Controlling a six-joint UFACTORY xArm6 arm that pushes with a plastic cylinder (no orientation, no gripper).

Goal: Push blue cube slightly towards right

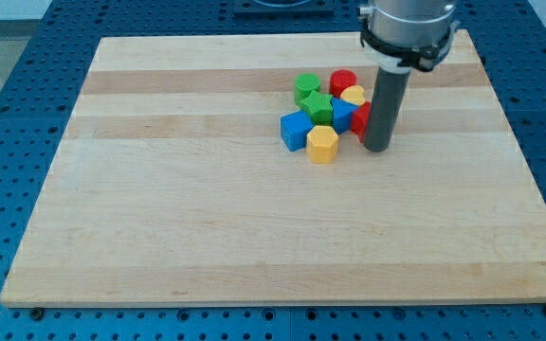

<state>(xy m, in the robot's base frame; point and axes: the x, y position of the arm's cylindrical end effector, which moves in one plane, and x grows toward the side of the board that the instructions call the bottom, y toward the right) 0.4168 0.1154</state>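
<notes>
My tip [377, 148] right of clustered blue cube [295, 130]

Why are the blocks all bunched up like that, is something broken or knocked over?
Nothing looks broken or spilled. The blocks sit tightly clustered on the board, all flat. The only oddity is position: my tip stands at the cluster's right edge, against a red block, while the blue cube lies on the cluster's far left.
</notes>
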